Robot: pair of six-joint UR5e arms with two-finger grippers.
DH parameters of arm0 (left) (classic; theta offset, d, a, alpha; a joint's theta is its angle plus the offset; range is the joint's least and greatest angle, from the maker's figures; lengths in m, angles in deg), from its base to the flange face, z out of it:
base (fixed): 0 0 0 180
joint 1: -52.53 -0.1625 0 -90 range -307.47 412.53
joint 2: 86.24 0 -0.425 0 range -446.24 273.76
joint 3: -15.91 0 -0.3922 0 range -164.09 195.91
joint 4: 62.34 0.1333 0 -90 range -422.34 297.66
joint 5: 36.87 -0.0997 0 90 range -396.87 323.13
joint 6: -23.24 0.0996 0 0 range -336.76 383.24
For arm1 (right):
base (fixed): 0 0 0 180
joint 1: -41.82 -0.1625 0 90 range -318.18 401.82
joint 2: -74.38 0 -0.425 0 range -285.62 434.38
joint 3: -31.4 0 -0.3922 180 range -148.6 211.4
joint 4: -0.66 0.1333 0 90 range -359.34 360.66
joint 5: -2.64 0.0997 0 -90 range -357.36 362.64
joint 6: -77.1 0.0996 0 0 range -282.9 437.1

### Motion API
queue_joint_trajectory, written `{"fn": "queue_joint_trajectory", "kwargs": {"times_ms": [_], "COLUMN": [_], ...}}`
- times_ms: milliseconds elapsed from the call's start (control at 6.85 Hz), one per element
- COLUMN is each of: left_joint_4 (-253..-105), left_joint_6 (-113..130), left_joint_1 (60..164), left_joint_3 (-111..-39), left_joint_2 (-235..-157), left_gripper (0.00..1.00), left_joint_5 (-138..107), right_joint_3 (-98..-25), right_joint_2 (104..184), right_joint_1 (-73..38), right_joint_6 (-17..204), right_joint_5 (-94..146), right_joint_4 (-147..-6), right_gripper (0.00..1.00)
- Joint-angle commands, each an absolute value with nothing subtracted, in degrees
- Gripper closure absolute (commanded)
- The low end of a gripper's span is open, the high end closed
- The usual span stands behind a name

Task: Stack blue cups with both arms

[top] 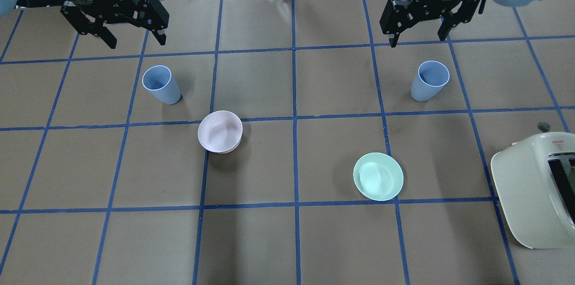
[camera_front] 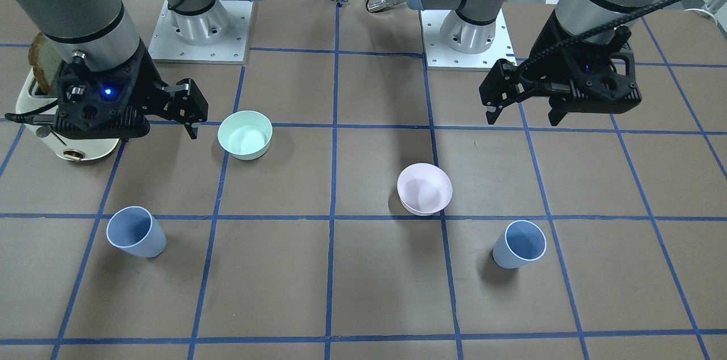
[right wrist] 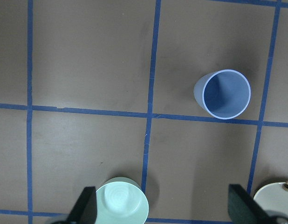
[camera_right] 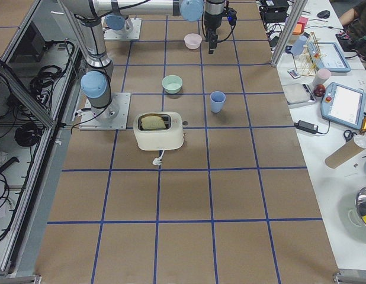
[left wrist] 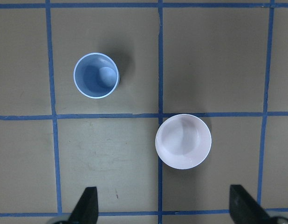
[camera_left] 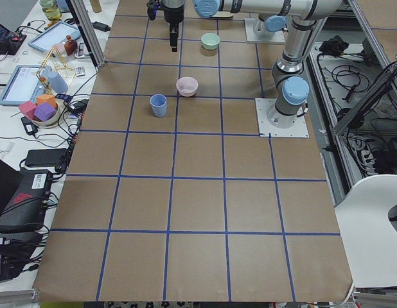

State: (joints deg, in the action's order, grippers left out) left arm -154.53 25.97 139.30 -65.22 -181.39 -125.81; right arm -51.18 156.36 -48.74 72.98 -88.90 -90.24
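At the table's far side, overhead: the left cup (top: 161,84) and right cup (top: 430,80) stand upright, well apart, each near its own arm. The left gripper (top: 134,41) and right gripper (top: 417,38) hang wide open and empty. Wrist views: smooth thin plastic, probably light and slippery, so pinch gently across the wall below the rim.

In the overhead view a pale blue cup (top: 161,83) stands upright, mouth up, at the upper left of the table (top: 287,240). A second blue cup (top: 430,80), identical and also upright, stands at the upper right, well apart.

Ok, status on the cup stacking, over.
Left gripper, right gripper open, empty. Left blue cup, right blue cup upright, unstacked. Pink bowl, mint bowl off the direct line.
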Motion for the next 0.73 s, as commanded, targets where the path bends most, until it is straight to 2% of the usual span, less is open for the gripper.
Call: {"fn": "queue_joint_trajectory", "kwargs": {"times_ms": [0, 584], "left_joint_4": [-154.53, -154.53], "left_joint_6": [25.97, 25.97], "left_joint_1": [139.28, 139.19], "left_joint_3": [-65.21, -65.04], "left_joint_2": [-181.34, -181.52], "left_gripper": [0.00, 0.00], "left_joint_5": [-125.81, -125.81], "right_joint_3": [-51.13, -50.95], "right_joint_2": [156.73, 156.83], "right_joint_1": [-47.74, -47.74], "right_joint_6": [72.88, 72.88], "right_joint_5": [-88.76, -88.59], "right_joint_4": [-90.30, -90.30], "right_gripper": [0.00, 0.00]}}
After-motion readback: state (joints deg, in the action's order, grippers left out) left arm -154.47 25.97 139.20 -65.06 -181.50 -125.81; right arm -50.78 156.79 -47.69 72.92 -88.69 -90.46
